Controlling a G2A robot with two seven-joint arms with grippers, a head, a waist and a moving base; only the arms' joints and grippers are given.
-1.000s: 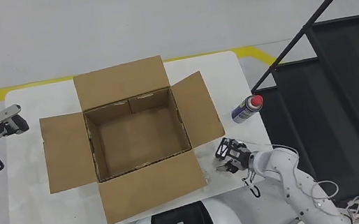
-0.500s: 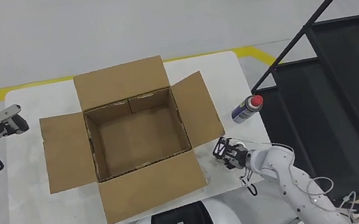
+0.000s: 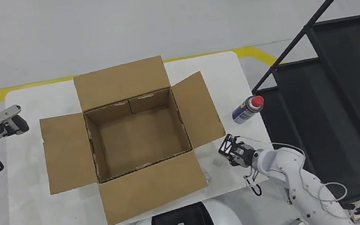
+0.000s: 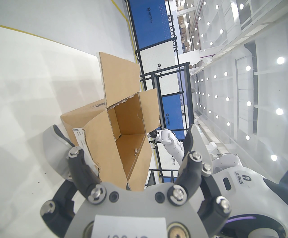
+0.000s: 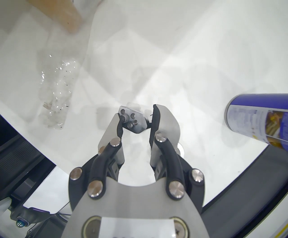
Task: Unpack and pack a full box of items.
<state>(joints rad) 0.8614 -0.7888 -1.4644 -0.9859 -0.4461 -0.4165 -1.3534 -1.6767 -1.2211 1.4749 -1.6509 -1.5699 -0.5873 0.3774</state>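
White counter (image 3: 39,206) carries one open box (image 3: 122,82) (four flaps spread) at its middle and one spray can (image 3: 247,109) right. Right end effector (image 5: 137,119) grips one metal plate (image 5: 131,120) near-right; left end effector (image 4: 123,135) spread, far-left.

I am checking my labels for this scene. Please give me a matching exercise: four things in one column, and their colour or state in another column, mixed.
1. cardboard box
2. spray can
3. metal plate
4. left hand

a. blue, red cap
b. open, holding nothing
c. flaps spread, nothing inside
d. gripped by the right hand

Pairs: 1-c, 2-a, 3-d, 4-b.
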